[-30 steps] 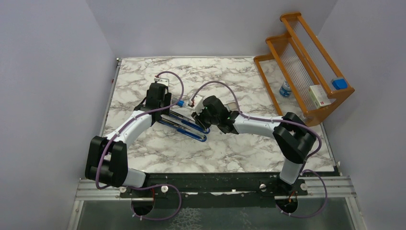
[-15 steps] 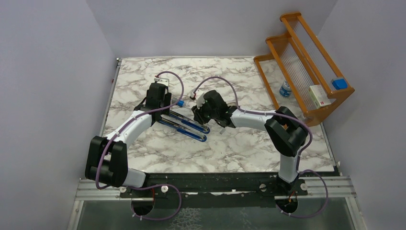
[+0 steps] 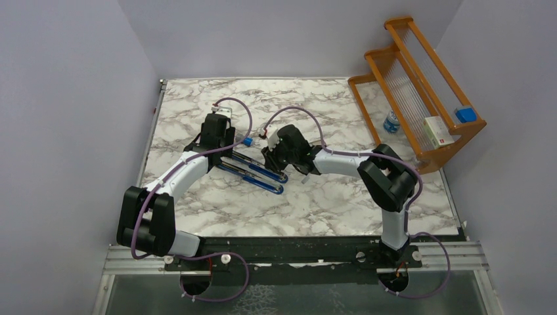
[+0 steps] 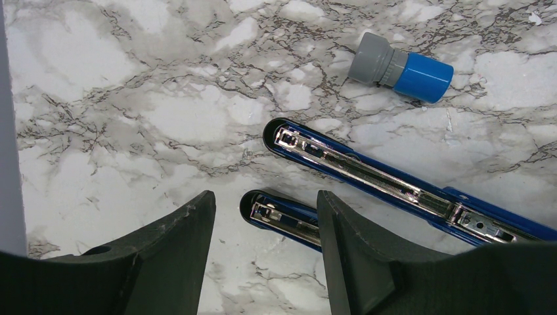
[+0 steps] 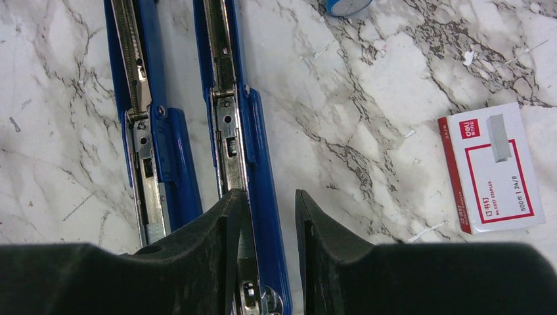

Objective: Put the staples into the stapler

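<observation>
The staples box (image 5: 492,167), white with a red label, lies flat on the tabletop (image 5: 368,98), apart from the staplers (image 5: 253,131) on their right in the right wrist view. Two blue staplers lie side by side, each opened out flat, with their metal channels facing up. The right claw (image 5: 266,197) is partly open and straddles one stapler, gripping nothing. The left claw (image 4: 263,197) is wider open, with the tip of the other stapler between its fingers, and holds nothing. Finger contact with the staplers cannot be determined. A blue-capped cylinder (image 4: 401,67) lies on its side nearby.
</observation>
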Action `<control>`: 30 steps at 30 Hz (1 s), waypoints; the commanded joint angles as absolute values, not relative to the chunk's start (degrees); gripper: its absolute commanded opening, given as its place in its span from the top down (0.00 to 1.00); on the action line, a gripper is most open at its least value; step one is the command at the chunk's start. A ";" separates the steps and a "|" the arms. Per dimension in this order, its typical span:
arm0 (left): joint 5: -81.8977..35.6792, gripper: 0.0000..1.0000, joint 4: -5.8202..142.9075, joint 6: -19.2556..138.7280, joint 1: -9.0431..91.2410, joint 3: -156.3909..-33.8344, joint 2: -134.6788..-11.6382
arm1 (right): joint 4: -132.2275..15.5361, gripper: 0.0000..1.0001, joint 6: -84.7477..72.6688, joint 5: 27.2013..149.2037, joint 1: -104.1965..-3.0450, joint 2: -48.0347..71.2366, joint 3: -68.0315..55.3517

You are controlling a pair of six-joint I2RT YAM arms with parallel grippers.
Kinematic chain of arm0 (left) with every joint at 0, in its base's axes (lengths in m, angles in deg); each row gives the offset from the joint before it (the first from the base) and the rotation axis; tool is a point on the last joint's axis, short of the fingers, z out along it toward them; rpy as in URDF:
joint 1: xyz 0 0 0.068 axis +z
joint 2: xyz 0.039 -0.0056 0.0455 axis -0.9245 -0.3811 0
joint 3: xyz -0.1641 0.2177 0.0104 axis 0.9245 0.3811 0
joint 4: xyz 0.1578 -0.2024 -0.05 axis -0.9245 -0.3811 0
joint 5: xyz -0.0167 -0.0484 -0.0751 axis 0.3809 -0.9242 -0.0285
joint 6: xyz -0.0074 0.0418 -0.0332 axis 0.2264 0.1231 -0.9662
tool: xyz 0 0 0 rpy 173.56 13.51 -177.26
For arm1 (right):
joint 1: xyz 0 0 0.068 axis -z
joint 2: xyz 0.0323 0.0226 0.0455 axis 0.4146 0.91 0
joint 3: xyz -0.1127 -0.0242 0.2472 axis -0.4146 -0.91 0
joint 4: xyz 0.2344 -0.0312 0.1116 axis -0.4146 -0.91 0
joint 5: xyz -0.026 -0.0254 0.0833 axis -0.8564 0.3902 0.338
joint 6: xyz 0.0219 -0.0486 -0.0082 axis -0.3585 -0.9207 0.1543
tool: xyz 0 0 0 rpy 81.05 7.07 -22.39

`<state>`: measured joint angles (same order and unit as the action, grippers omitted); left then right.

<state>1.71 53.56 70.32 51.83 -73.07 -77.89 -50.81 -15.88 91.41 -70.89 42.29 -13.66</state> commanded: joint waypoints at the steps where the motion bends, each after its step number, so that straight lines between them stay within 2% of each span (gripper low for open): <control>1: 2.19 0.39 54.75 70.70 51.70 -74.01 -76.65 | -51.92 0.61 -16.39 91.88 -71.08 43.74 -11.97; 30: 2.07 0.39 54.75 70.63 51.69 -74.03 -76.33 | -63.13 0.62 -19.67 87.01 -71.08 33.48 -18.67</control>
